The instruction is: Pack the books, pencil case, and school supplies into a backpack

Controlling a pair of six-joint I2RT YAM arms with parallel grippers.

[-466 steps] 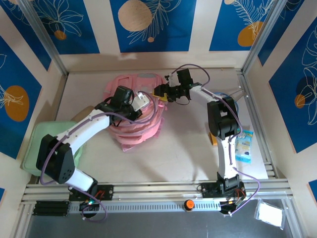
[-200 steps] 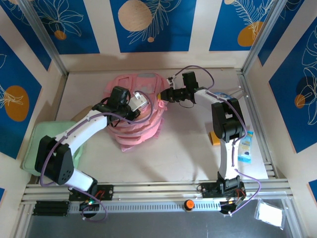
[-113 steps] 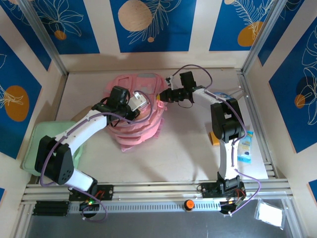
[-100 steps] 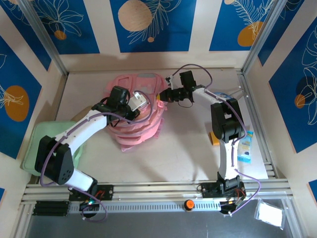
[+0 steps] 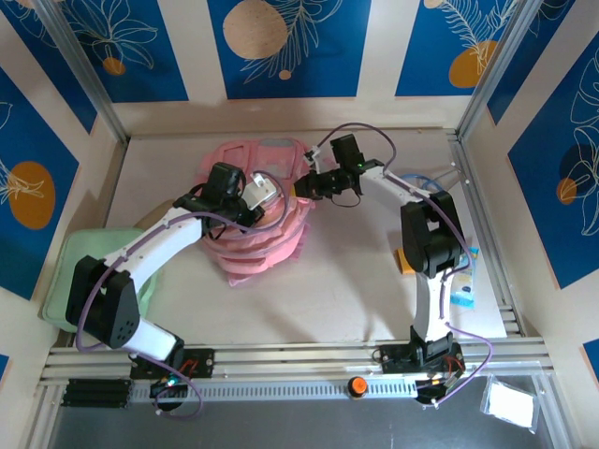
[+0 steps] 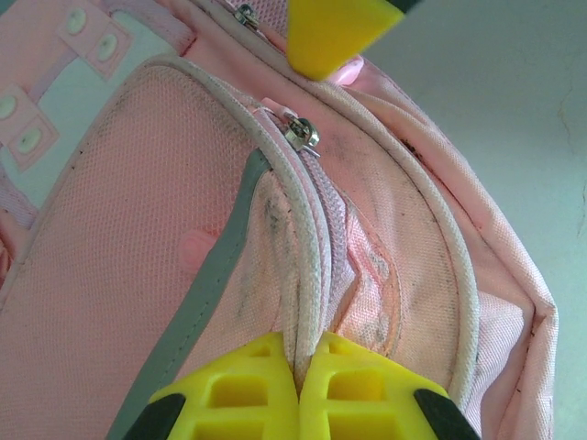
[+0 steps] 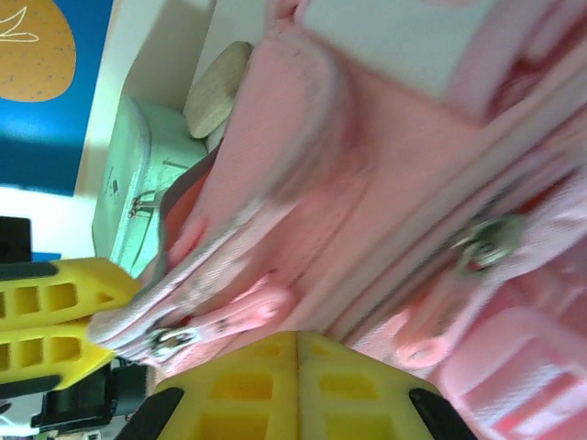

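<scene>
The pink backpack (image 5: pixel 255 234) lies mid-table with its zip edge up. My left gripper (image 5: pixel 271 198) (image 6: pixel 307 344) is shut on the pale piping beside the zip, below a metal slider (image 6: pixel 301 134). My right gripper (image 5: pixel 301 187) (image 7: pixel 298 337) is shut against the backpack's right side. Its fingertips meet, with nothing seen between them, and a pink zip pull (image 7: pixel 249 312) lies just beyond them. The tan pencil case (image 7: pixel 220 99) rests past the backpack, next to a green box. The books are out of view.
A mint-green box (image 5: pixel 80 276) sits at the left table edge beside the left arm. A blue-and-white packet (image 5: pixel 461 281) and a small orange item (image 5: pixel 404 263) lie by the right arm. The enclosure's metal posts and walls stand close around the table.
My right gripper has shut and shifted slightly left against the backpack, its forearm swinging a little. The left gripper has kept its grip without moving.
</scene>
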